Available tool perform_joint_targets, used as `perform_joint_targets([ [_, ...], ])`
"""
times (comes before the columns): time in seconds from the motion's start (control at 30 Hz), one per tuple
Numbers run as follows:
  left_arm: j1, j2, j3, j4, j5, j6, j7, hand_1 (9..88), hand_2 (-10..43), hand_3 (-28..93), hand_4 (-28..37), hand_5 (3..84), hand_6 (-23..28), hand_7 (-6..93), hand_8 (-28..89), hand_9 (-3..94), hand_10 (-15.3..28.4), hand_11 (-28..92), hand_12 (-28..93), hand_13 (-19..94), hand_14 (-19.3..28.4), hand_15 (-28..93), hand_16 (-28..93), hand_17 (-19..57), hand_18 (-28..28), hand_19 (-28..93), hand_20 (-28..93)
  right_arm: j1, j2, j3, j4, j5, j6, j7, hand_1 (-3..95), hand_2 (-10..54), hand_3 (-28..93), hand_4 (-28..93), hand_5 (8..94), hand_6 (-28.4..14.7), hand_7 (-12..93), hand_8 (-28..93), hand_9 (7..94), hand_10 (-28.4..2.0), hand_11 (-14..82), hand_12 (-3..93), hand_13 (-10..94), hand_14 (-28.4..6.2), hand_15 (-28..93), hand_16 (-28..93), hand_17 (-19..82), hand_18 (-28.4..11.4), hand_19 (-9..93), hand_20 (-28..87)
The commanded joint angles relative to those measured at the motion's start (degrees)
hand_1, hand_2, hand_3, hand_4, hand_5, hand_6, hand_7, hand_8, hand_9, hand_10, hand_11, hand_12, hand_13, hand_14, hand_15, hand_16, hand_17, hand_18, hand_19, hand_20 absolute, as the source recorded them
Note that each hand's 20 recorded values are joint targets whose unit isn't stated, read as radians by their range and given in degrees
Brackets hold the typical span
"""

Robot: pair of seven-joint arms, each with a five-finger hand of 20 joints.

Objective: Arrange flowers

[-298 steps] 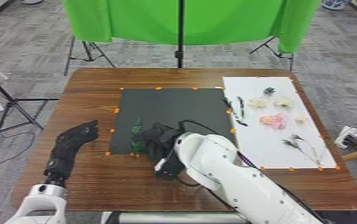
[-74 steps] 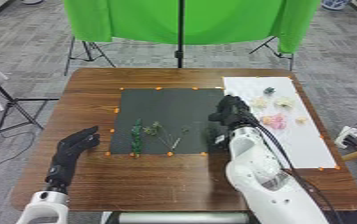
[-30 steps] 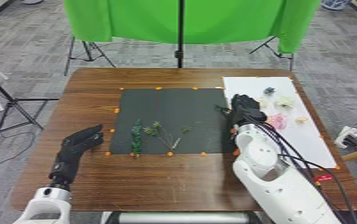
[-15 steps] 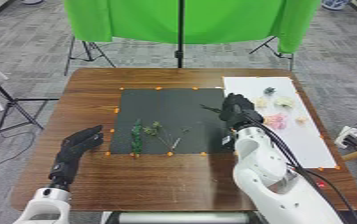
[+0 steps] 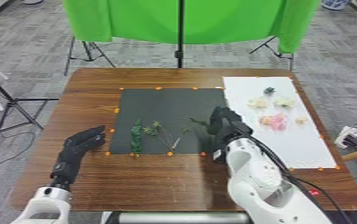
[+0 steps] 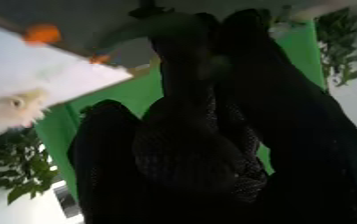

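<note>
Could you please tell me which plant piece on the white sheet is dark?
The small piece nearest the far edge of the sheet, just beyond two cream blooms; the others there are pale or pink.

No txt, labels, brands, nos. or signs legible in head view or R wrist view.

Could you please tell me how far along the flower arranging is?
It looks partly done. On the dark mat lie a leafy green stem and a branched sprig. The right hand holds another green sprig above the mat. Probably left to place from the white sheet are the pink flower, the cream flowers and a small dark bloom.
</note>
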Motion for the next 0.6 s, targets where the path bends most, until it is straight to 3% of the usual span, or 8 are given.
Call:
perform_joint_targets([
  [0.03, 0.1, -0.19, -0.50, 0.13, 0.72, -1.65, -1.63, 28.6, -6.9, 66, -18.7, 44.0, 5.2, 10.3, -6, 41.5, 13.6, 20, 12, 30, 18.5, 32, -1, 1.1, 14.9, 17, 22, -1.3, 0.1, 0.3, -0.3, 2.0, -1.1, -1.0, 57.2, -9.5, 42, -2, 82.0, -5.4, 21, 18, 88.3, -14.3, 35.7, 26.7, 94, 0.0, 60, 31, 76, -3.2, 93, 45],
  [0.2, -0.1, -0.36, -0.66, 0.01, 0.93, -2.06, -2.32, 28.1, -7.8, 66, -18.6, 43.4, 5.2, 9.6, -6, 41.1, 13.5, 20, 12, 29, 18.5, 31, -1, 1.0, 14.9, 17, 22, -1.2, 0.0, 0.4, -0.4, 2.6, -1.1, -1.6, 44.6, -9.5, 59, -12, 81.3, -5.4, 21, 9, 88.0, -14.5, 35.7, 25.9, 94, -0.3, 60, 31, 76, -3.3, 93, 44],
  [0.27, 0.0, -0.53, -0.74, -0.05, 0.93, -2.04, -2.60, 28.0, -8.0, 66, -18.6, 43.3, 5.2, 9.4, -6, 41.1, 13.5, 20, 12, 29, 18.5, 31, -1, 0.9, 15.0, 17, 22, -1.1, 0.0, 0.4, -0.5, 2.5, -1.2, -1.9, 41.6, -9.5, 61, -15, 81.1, -5.3, 23, -5, 88.0, -14.6, 35.6, 25.9, 94, -0.5, 59, 31, 76, -3.4, 93, 44],
  [0.5, 0.0, -0.71, -0.77, -0.21, 0.94, -2.32, -3.10, 28.1, -8.4, 66, -18.6, 43.3, 5.2, 9.1, -5, 40.9, 13.6, 19, 13, 29, 18.5, 30, 0, 0.9, 15.0, 17, 22, -4.0, -0.5, 4.4, -4.9, 5.7, 2.4, -3.0, 38.9, -9.5, 60, -16, 80.9, -5.4, 23, -7, 87.9, -14.8, 35.6, 25.8, 94, -0.8, 59, 31, 76, -3.6, 93, 44],
  [0.6, 0.1, -1.01, -0.86, -0.30, 0.89, -2.01, -2.89, 28.1, -8.2, 66, -18.8, 43.3, 5.2, 9.1, -5, 40.9, 13.6, 19, 13, 29, 18.5, 30, 0, 0.8, 15.0, 17, 22, -6.0, -0.6, 7.7, -6.7, 5.9, 2.6, -2.1, 27.8, -9.0, 62, -13, 80.9, -5.5, 23, -7, 87.8, -14.9, 35.8, 25.8, 94, -1.6, 59, 32, 75, -4.6, 93, 45],
])
